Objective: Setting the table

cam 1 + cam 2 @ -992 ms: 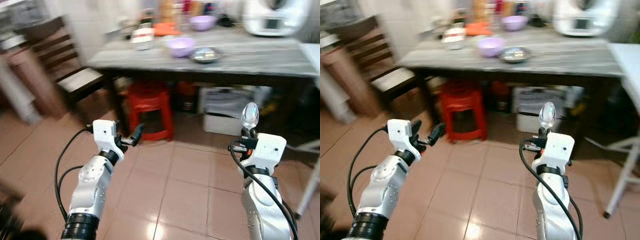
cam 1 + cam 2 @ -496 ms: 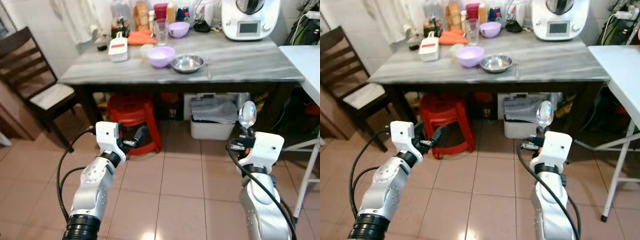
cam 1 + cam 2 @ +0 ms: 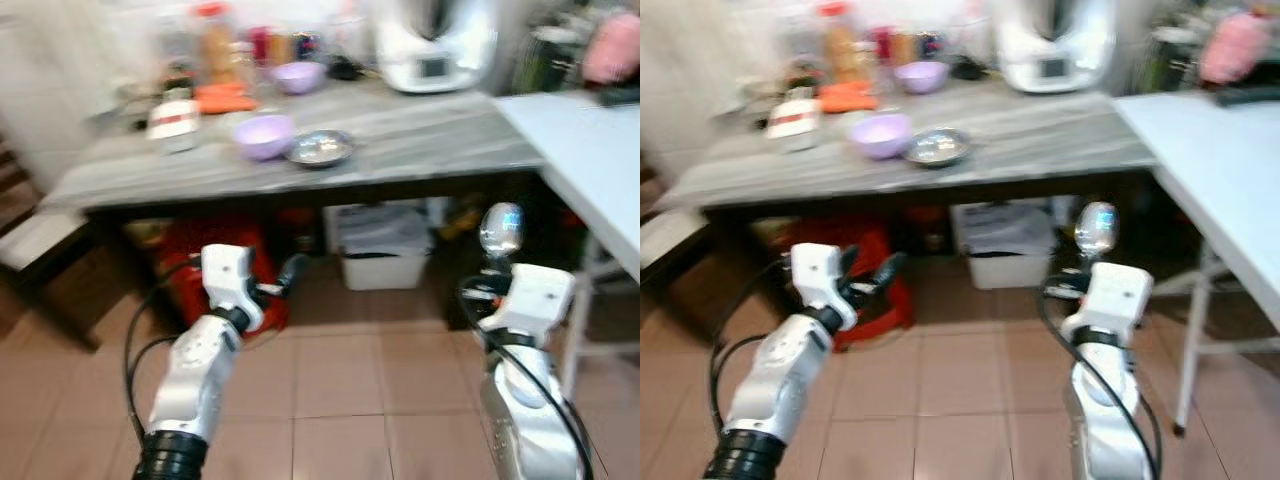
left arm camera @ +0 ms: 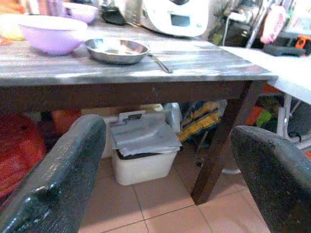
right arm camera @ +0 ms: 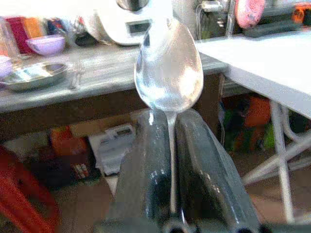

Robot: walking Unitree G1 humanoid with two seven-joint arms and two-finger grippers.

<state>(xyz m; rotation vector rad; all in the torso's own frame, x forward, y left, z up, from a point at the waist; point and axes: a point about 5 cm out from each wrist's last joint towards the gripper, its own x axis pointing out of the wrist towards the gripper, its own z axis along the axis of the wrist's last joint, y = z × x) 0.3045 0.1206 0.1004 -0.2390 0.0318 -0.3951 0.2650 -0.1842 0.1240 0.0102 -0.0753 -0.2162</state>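
One metal spoon stands upright, bowl above the right gripper, which pinches its handle; the white table lies ahead-right, nearer this arm. Left gripper spread, empty.

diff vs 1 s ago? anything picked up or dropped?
The head camera and both grippers moved: they swung toward the robot's right, bringing the white table into view. Nothing grabbed or released. The right pincer stays shut on the spoon, bowl end up; the left pincer stays open and empty. The purple bowl and metal dish sit unchanged on the grey table.
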